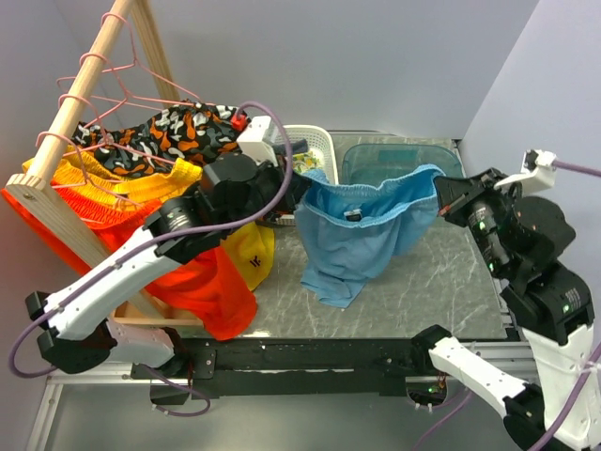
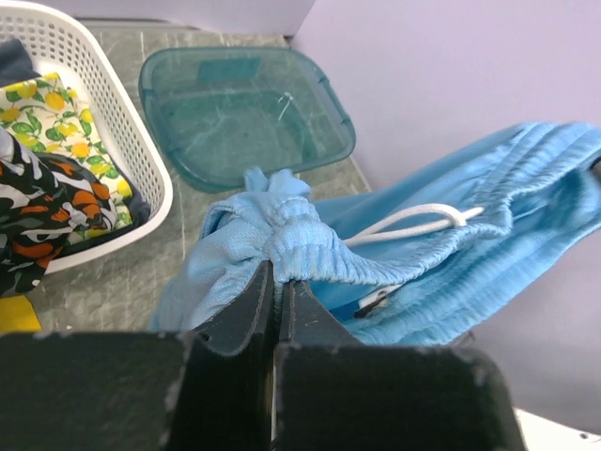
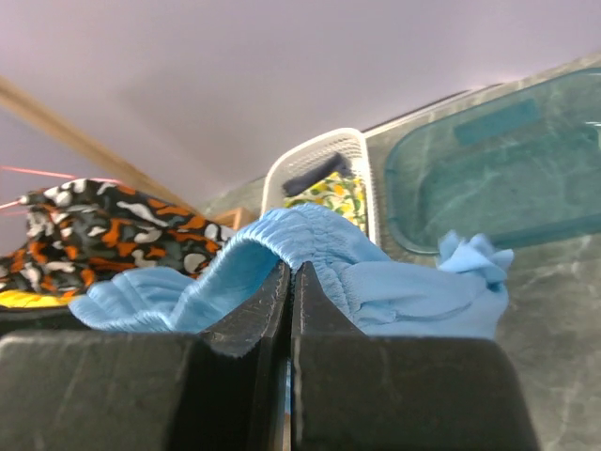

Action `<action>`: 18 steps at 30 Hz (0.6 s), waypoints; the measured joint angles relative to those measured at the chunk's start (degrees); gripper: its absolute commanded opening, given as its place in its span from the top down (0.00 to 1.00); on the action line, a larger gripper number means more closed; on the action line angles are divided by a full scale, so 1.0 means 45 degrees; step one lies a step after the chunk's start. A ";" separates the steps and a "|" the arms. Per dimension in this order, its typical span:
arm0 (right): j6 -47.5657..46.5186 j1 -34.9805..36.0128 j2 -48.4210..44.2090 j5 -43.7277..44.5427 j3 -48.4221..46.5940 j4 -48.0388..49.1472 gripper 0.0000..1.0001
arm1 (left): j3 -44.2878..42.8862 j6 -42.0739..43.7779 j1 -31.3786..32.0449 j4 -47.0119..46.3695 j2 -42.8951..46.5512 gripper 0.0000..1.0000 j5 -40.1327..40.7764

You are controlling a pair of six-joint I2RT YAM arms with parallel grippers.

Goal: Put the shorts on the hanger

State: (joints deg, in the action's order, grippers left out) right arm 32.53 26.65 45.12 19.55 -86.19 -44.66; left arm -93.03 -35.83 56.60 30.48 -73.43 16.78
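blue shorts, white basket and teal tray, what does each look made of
The shorts: soft cloth, matte, probably knit; they sag in folds and the elastic waistband bunches into ribs. The basket: hard white plastic by the look, faintly glossy, with moulded lattice walls. The tray: translucent teal plastic, probably; smooth and shiny, catching pale reflections.

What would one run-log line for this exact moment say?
left gripper: shut on shorts waistband | right gripper: shut on waistband | shorts: stretched between grippers | hanger: on wooden rack, untouched
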 measured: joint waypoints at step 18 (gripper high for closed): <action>-0.0330 -0.1787 0.0860 0.1005 0.3716 0.0583 0.87 | 0.2064 0.0010 0.0005 -0.1481 -0.0918 0.99 -0.0170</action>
State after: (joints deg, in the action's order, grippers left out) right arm 31.05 18.61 48.99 24.08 -69.47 -42.04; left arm -83.74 -35.79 56.62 23.81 -77.56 16.01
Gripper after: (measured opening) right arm 0.030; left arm 0.037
